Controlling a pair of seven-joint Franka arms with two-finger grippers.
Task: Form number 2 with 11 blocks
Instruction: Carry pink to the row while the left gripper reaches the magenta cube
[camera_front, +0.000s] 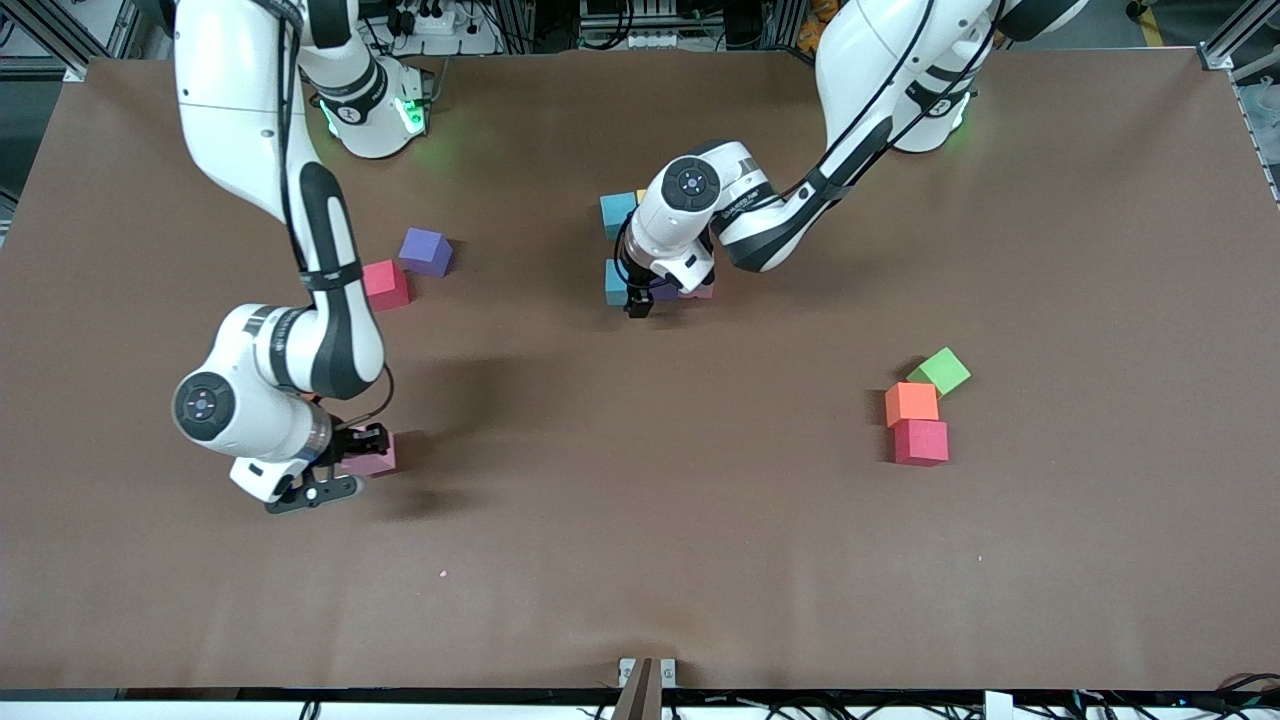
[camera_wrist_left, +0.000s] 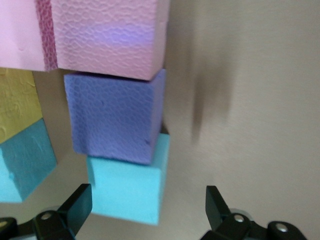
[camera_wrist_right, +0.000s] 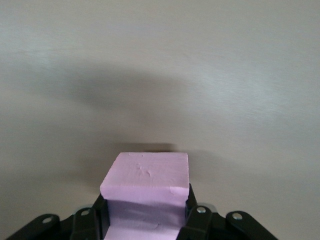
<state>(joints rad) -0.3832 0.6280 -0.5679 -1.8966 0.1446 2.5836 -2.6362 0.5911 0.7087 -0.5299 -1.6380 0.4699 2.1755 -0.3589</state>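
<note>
I see the right gripper (camera_front: 350, 462) clamping a pink foam cube (camera_wrist_right: 145, 182) at lower left (left gripper (camera_wrist_left: 147, 210) spread wide, straddling a light blue foam cube (camera_wrist_left: 127, 187)).

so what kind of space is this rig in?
Likely a robotics lab bench: a wide brown table framed by aluminium rails, with cables and a power strip along the robots' edge, and only loose foam cubes such as the green cube as props.
</note>
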